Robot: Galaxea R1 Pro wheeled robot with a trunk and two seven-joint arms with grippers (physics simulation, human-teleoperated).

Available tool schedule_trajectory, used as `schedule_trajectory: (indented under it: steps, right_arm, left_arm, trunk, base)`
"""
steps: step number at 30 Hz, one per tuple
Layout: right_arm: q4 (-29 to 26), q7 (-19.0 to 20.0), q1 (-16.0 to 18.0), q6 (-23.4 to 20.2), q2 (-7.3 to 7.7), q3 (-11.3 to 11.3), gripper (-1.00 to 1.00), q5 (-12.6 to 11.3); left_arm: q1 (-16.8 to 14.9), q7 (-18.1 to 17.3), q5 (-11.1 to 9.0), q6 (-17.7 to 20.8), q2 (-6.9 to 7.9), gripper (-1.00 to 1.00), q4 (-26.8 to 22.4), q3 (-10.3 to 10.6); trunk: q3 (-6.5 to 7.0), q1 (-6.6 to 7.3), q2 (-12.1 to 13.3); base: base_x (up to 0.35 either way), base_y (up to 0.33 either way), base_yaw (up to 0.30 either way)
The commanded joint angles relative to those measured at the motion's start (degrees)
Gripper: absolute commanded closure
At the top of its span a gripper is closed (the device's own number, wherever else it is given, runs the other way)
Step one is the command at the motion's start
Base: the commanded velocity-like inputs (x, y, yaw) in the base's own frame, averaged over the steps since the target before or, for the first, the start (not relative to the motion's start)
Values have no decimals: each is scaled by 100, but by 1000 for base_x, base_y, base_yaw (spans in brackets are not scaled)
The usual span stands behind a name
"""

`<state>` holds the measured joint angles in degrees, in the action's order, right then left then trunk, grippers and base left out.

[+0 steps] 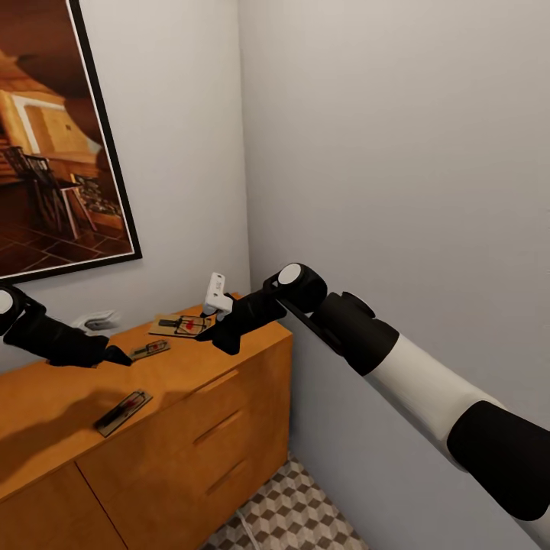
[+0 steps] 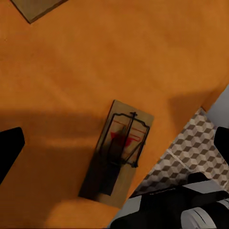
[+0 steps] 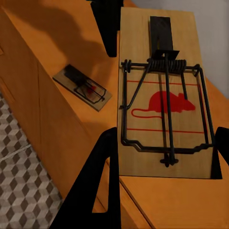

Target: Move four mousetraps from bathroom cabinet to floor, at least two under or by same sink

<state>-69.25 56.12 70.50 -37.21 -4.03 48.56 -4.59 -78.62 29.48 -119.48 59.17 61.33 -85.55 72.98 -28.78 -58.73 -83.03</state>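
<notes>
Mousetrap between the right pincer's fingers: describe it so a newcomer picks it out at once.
Start at the long orange-brown wooden cabinet under the framed picture. Above its top, at the end nearest the room corner, is held a flat pale-wood mousetrap with black wire and a red mouse print. It is the one the right pincer holds, farthest from the left pincer; two other traps lie nearer that.

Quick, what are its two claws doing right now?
Left gripper: open, holding nothing.
Right gripper: fingers either side of a mousetrap, holding it.
</notes>
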Motion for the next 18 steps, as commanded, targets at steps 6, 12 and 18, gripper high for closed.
schedule_trajectory:
  steps: [6, 12, 18]
  right_arm:
    - [8, -12, 2, -50, -1, 12, 100, -51]
    - [8, -13, -1, -51, -1, 13, 100, -43]
    - [2, -13, -1, -52, -1, 13, 100, -36]
  left_arm:
    - [-14, 538, -67, -19, -52, -100, -6, 496]
    - [-6, 579, -67, -25, -125, -100, -6, 584]
    - [-2, 586, -67, -28, -219, -100, -6, 601]
  trunk:
    - [-6, 0, -5]
    - [-6, 0, -5]
    - [-6, 0, -5]
  base:
    - [0, 0, -3]
    - [0, 0, 0]
    - [0, 0, 0]
